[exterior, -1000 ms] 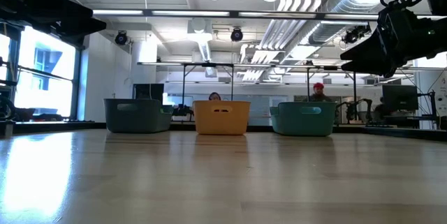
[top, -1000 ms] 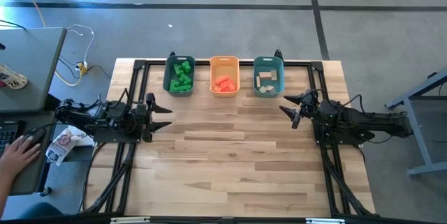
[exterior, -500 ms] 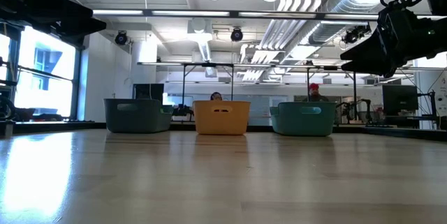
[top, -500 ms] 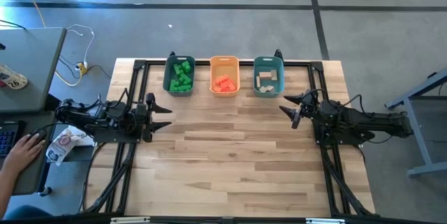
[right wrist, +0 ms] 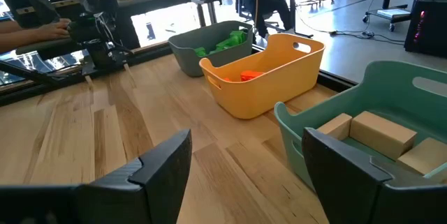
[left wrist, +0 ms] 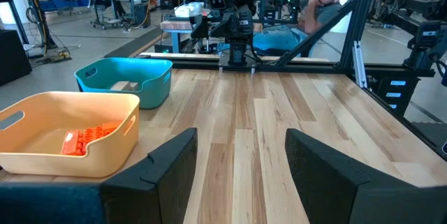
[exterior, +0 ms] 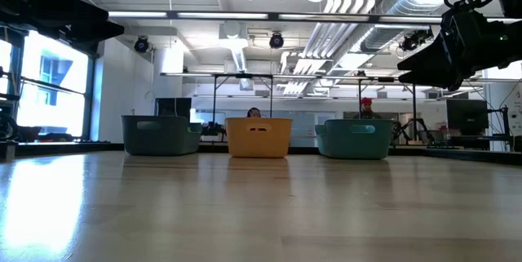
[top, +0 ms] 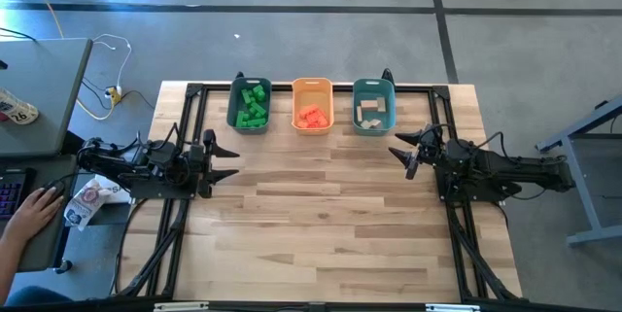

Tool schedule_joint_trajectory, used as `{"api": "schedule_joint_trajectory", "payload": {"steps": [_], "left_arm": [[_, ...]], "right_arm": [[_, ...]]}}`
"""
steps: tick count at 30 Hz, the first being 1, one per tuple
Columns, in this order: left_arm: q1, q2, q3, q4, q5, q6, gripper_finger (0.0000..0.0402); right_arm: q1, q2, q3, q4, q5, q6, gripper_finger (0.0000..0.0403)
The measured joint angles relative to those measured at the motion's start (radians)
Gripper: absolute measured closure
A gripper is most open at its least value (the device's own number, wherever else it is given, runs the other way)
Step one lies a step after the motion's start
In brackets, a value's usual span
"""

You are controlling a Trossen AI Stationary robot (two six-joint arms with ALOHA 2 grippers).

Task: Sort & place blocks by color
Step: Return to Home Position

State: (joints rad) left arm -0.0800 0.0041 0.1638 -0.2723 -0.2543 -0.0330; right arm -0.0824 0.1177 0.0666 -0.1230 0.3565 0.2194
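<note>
High view shows you each arm reaching in level from its own side of the table (top: 330, 215). The left gripper (top: 228, 151) and the right gripper (top: 398, 145) point inward, fingers spread, holding nothing. Along the far edge, green blocks (top: 255, 104) lie in the left bin (top: 234, 110), orange blocks (top: 312, 116) in the middle bin (top: 312, 84), and tan blocks (top: 370, 110) in the right bin (top: 373, 85).

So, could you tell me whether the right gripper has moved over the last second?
No. In the high view the right gripper sits at the same spot by the near corner of the right-hand teal bin as before, jaws open and empty.
</note>
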Motion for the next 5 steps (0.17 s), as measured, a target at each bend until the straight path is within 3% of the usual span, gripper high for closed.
{"api": "schedule_joint_trajectory", "payload": {"steps": [5], "left_arm": [[0.000, 0.000, 0.000, 0.000, 0.000, 0.000, 0.0195]], "right_arm": [[0.000, 0.000, 0.000, 0.000, 0.000, 0.000, 0.0146]]}}
